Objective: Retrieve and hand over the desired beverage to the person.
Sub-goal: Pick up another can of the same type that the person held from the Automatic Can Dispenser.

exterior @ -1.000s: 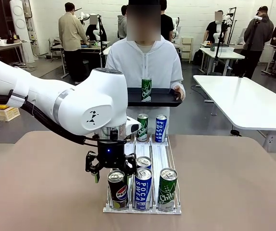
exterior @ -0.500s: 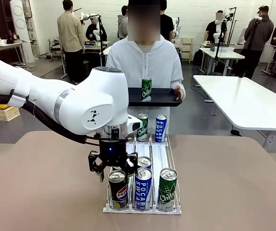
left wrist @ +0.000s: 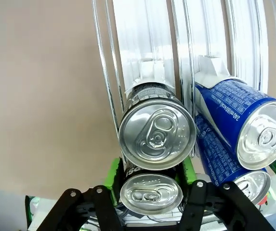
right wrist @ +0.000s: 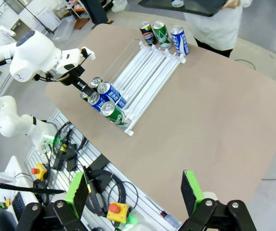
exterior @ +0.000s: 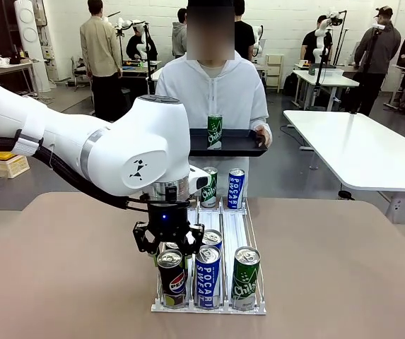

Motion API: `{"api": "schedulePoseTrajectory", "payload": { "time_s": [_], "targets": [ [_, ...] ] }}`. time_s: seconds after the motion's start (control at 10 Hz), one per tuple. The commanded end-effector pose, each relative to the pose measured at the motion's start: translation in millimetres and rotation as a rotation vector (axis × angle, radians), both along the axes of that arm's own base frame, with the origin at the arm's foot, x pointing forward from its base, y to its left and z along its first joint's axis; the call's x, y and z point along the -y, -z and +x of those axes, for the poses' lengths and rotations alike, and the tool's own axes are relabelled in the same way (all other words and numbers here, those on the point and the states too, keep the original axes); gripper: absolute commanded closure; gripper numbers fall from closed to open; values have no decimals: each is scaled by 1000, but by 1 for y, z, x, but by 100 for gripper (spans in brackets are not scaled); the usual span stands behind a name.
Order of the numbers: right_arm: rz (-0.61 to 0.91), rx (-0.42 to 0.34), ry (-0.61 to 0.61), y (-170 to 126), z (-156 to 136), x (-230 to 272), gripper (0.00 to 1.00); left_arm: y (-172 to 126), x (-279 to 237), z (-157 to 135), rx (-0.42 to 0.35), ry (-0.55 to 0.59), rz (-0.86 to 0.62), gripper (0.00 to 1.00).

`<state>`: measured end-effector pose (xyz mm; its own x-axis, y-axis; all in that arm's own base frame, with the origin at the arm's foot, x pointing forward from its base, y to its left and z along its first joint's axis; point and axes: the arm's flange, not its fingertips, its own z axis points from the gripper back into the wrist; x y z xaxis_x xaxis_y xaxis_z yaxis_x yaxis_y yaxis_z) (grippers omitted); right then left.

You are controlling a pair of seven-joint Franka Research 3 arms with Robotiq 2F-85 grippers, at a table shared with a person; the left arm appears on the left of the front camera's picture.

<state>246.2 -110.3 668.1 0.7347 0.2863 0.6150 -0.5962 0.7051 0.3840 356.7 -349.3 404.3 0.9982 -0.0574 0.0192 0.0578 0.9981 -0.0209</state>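
- At the near end of the rack, front view: what's the left pincer got?
- Left pincer [exterior: 168, 253] is clamped onto the dark can [exterior: 172, 277], the first can in the left lane of the rack [exterior: 255, 308]. A blue can [exterior: 208, 275] is just to the pincer's right, and a green can [exterior: 245, 277] is one lane further. Far beyond the pincer, across the table [exterior: 343, 275], the person [exterior: 213, 88] holds a black tray [exterior: 248, 145] with another green can upright on it.
- Left wrist?
- Green pads [left wrist: 112, 178] press on both sides of the dark can. A second silver-topped can [left wrist: 157, 137] sits just past the fingertips in the same lane.
- Right wrist?
- Right pincer [right wrist: 134, 192] has its jaws wide apart with nothing between them, over the table edge. The rack is well ahead of it, with the left pincer at one end and the person past the other.
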Motion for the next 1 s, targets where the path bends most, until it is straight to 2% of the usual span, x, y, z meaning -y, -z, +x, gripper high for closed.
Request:
{"api": "schedulePoseTrajectory", "payload": {
  "time_s": [0.0, 0.3, 0.4, 0.6, 0.9],
  "targets": [
    [17, 9, -21, 0, 1, 0, 0, 10, -7, -1, -17, 10, 8, 100],
    [17, 9, -21, 0, 1, 0, 0, 2, -6, -6, -9, 18, 1, 100],
    [17, 9, -21, 0, 1, 0, 0, -18, -7, -14, -12, 49, -17, 44],
    [17, 9, -21, 0, 1, 0, 0, -80, -14, -34, 50, 30, 5, 44],
    [17, 9, -21, 0, 1, 0, 0, -166, -16, -50, 104, 22, 21, 44]
  ]
}}
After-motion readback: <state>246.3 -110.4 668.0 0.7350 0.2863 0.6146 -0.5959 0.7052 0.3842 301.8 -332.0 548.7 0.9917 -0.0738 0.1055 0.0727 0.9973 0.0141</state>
